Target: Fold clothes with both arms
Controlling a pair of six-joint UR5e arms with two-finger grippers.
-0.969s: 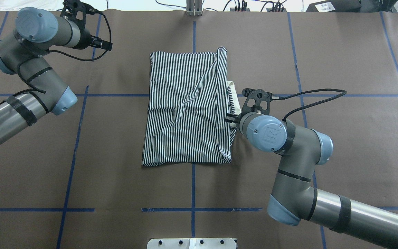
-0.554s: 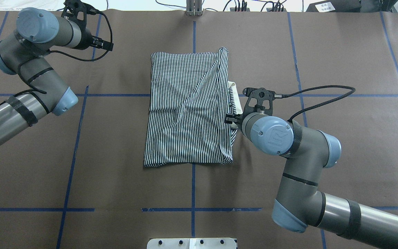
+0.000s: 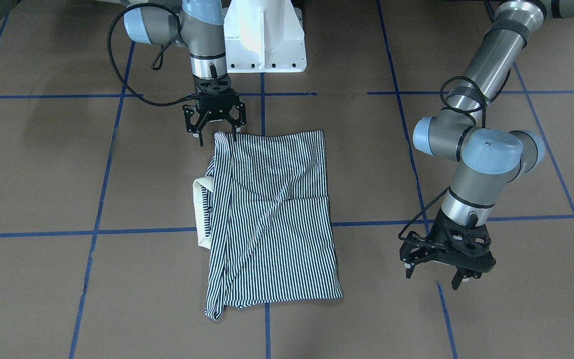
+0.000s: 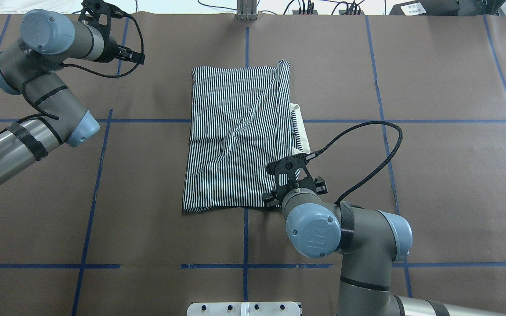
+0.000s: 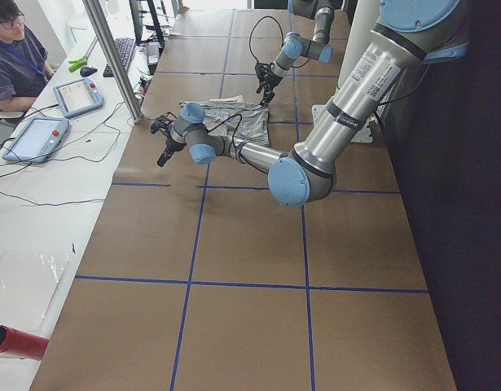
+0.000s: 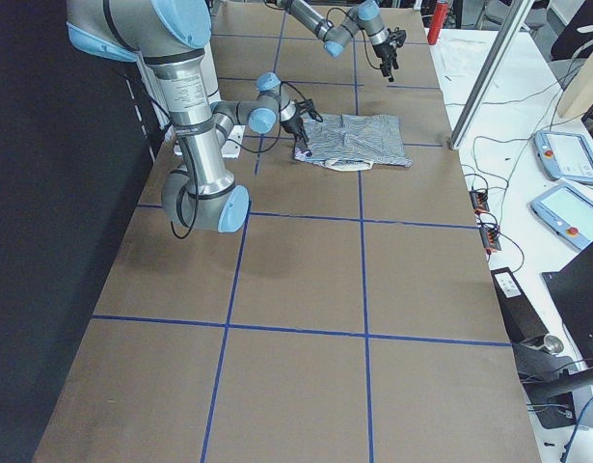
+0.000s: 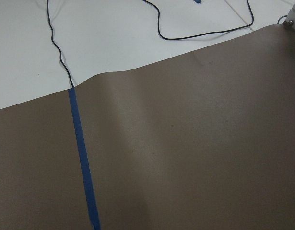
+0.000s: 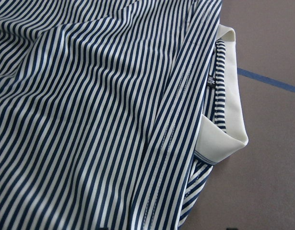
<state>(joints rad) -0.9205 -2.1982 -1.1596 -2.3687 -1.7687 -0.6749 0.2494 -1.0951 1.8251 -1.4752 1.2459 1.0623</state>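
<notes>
At the far left of the matte brown paper counter [image 4: 411,175], gridded with blue tape [image 4: 246,44], we see the left end effector [image 3: 432,279] with fingers spread. In the middle lies the rumpled polo shirt [image 4: 235,140], folded into a rectangle with its cream collar [image 4: 299,125] protruding. The right end effector [image 3: 217,138] is at the shirt's near right corner, fingers apart.

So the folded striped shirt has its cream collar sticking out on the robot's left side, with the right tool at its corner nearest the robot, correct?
Not quite: the cream collar pokes out of the striped shirt on the robot's right side, not its left; the overhead view shows it. The right tool is indeed at the corner nearest the robot.
</notes>
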